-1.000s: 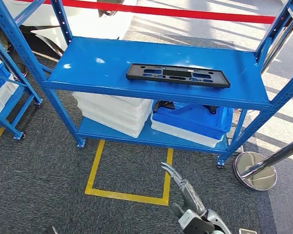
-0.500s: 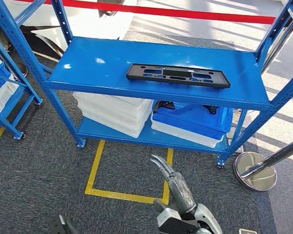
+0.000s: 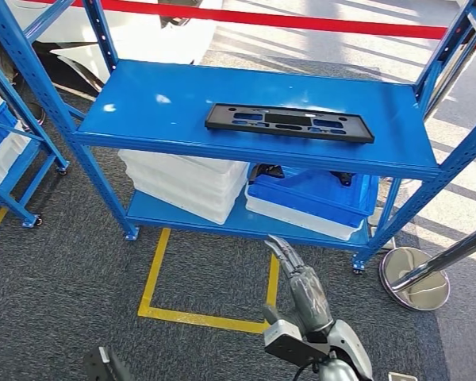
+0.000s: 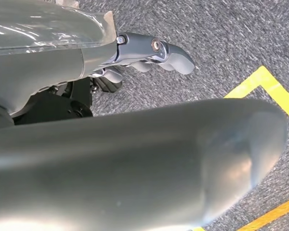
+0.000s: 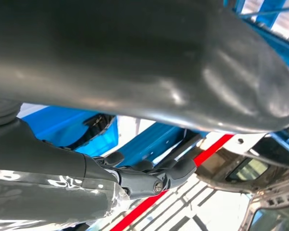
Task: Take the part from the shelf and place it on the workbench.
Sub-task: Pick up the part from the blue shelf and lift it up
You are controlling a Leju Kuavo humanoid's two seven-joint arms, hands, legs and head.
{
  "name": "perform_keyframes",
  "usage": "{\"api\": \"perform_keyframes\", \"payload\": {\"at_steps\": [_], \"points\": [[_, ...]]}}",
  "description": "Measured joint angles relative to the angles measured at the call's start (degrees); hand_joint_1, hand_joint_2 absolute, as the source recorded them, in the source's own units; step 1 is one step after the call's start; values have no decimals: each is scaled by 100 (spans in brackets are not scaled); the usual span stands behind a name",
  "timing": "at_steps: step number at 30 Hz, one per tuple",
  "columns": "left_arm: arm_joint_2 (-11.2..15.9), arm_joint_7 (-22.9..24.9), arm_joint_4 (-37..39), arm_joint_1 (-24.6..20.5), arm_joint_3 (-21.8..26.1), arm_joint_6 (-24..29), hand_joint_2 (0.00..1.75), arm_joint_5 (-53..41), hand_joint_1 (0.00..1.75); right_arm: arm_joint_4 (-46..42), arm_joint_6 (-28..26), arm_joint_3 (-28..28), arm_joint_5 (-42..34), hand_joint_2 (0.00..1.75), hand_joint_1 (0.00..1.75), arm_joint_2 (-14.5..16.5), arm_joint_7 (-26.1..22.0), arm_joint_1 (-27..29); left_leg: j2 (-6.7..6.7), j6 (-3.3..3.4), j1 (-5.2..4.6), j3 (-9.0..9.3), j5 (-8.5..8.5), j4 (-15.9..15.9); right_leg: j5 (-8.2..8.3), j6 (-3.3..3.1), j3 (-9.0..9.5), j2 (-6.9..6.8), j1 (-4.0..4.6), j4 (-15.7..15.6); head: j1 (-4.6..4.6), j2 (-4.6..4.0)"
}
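Nearest, right hand (image 3: 305,298) at bottom centre-right of head view, fingers extended and apart, holding nothing, above grey carpet beside yellow floor marking (image 3: 207,319). Left hand (image 4: 150,50) in its wrist view, fingers loosely spread, empty. Beyond, blue shelf (image 3: 163,111) across upper frame; black part (image 3: 289,123) lies flat on top level, centre-right. White bins (image 3: 182,184) below.

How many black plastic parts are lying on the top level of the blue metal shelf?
1. The long flat black plastic part with cut-outs lies near the front edge of the blue metal shelf's top level, right of centre. Something dark shows in the blue bin below; more may be hidden.
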Motion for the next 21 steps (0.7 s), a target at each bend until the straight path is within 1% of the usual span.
{"api": "perform_keyframes", "payload": {"at_steps": [9, 11, 13, 14, 15, 16, 17, 18, 19, 20, 21], "points": [[5, 42, 0, 18, -1, -16, 0, 0, 0, -86, -27, -156, 19, 0, 0, -41, 7, 87, 0, 15, -51, -2, -8, 7, 7, 17, -4, 0, -45, -5, 0, 0], [8, 42, 0, 17, -1, -16, 0, 0, 0, -100, -28, -157, 19, 0, 0, -43, 7, 88, 0, 33, -68, -3, -12, 6, 10, 35, -4, 0, -61, -15, 0, -1], [8, 42, 0, 14, -3, -22, 0, 0, 0, -123, -31, -161, 20, 0, 0, -45, 6, 91, 5, 73, -47, 20, 6, -39, -16, 67, -2, -2, -68, 4, 1, 0], [7, 43, 0, 11, -5, -27, 0, 0, 0, -135, -32, -164, 21, 0, 0, -46, 5, 92, 10, 94, -28, 40, 18, -69, -70, 84, -36, -4, -70, 89, 3, 0], [6, 47, 0, 8, -9, -32, 0, 0, 0, -146, -33, -168, 25, 0, 0, -48, 4, 93, 16, 113, -8, 60, 28, -98, -174, 99, -126, -6, -73, 282, 5, -1], [5, 53, 0, 7, -15, -37, 0, 0, 0, -151, -32, -172, 30, 0, 0, -50, 3, 99, 20, 122, 0, 73, 29, -111, -316, 111, -289, -8, -79, 595, 9, -1], [5, 60, 0, 7, -22, -39, 0, 0, 0, -155, -29, -174, 36, 0, 0, -50, 3, 110, 22, 126, 6, 78, 25, -114, -467, 121, -513, -8, -86, 992, 9, -1], [4, 69, 0, 9, -31, -40, 0, 0, 0, -155, -26, -176, 43, 0, 0, -51, 2, 126, 22, 124, 10, 82, 18, -112, -570, 131, -739, -8, -95, 1362, 8, -1], [4, 77, 0, 12, -42, -42, 0, 0, 0, -154, -20, -176, 50, 0, 0, -51, 2, 146, 18, 116, 17, 92, 5, -111, -569, 141, -908, -9, -104, 1591, 7, 0], [4, 84, 0, 14, -50, -45, 0, 0, 0, -154, -12, -177, 56, 0, 0, -52, 2, 161, 13, 99, 27, 111, -14, -108, -449, 152, -977, -10, -113, 1606, 7, 0], [3, 89, 0, 16, -58, -49, 0, 0, 0, -154, -3, -176, 63, 0, 0, -52, 2, 169, 7, 72, 42, 145, -41, -107, -225, 161, -932, -11, -122, 1389, 7, 0]]}}
